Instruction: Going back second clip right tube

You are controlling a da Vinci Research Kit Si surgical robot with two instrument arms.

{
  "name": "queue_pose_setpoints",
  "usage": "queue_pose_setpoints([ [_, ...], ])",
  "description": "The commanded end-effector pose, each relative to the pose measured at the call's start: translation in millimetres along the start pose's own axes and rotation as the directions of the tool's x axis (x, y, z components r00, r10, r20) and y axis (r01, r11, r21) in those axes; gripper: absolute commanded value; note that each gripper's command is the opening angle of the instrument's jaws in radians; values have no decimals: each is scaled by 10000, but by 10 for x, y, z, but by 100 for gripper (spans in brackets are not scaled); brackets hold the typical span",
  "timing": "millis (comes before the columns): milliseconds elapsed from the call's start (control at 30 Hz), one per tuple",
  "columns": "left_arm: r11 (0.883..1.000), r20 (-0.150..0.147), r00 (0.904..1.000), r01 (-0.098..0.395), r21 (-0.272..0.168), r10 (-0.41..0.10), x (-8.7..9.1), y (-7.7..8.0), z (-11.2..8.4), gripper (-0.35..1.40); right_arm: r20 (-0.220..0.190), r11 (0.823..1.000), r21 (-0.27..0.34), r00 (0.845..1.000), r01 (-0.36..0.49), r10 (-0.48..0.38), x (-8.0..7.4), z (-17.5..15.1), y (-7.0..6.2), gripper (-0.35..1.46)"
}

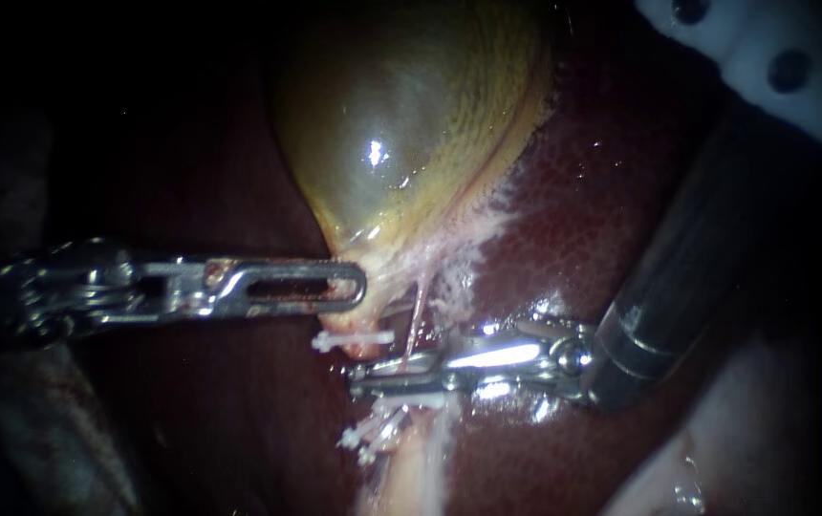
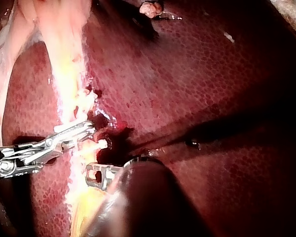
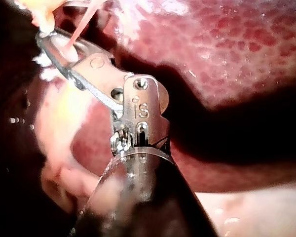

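My right instrument (image 1: 365, 380) has its jaws slightly apart. The right tube (image 1: 418, 315) runs between them, just below the gallbladder (image 1: 401, 124). White clips (image 1: 365, 441) sit farther from the gallbladder. I judge the backing-off barely begun, because the jaws must first clear the tube. My left instrument (image 1: 358, 287) grips the gallbladder's neck.

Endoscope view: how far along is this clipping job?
Done, apparently: an upper clip sits below the gallbladder, with lower clips further down. In hand: the right instrument is at the tube between them, and the left instrument reaches the gallbladder's neck. Left to do, I'd guess: draw the right instrument clear.
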Motion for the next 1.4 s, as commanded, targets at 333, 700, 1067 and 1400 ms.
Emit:
queue_pose_setpoints([
  [333, 10000, -3, 10000, 2, 3, -2, 0, 0, 0, -35, -10, 10000, -3, 10000, -2, 2, 0, 1, -1, -35],
  [700, 10000, -4, 10000, 4, 5, -4, 0, 1, 0, -35, -14, 10000, -7, 10000, -3, 3, 0, 3, -2, -35],
  [1067, 10000, -5, 10000, 4, 6, -4, 0, 1, 0, -35, -36, 10000, -39, 10000, 3, -4, -1, -1, -1, -35],
  [1400, 10000, -6, 10000, 4, 8, -4, -1, 1, 0, -35, -82, 9999, -105, 10000, 11, -12, -2, -9, -1, -15],
])
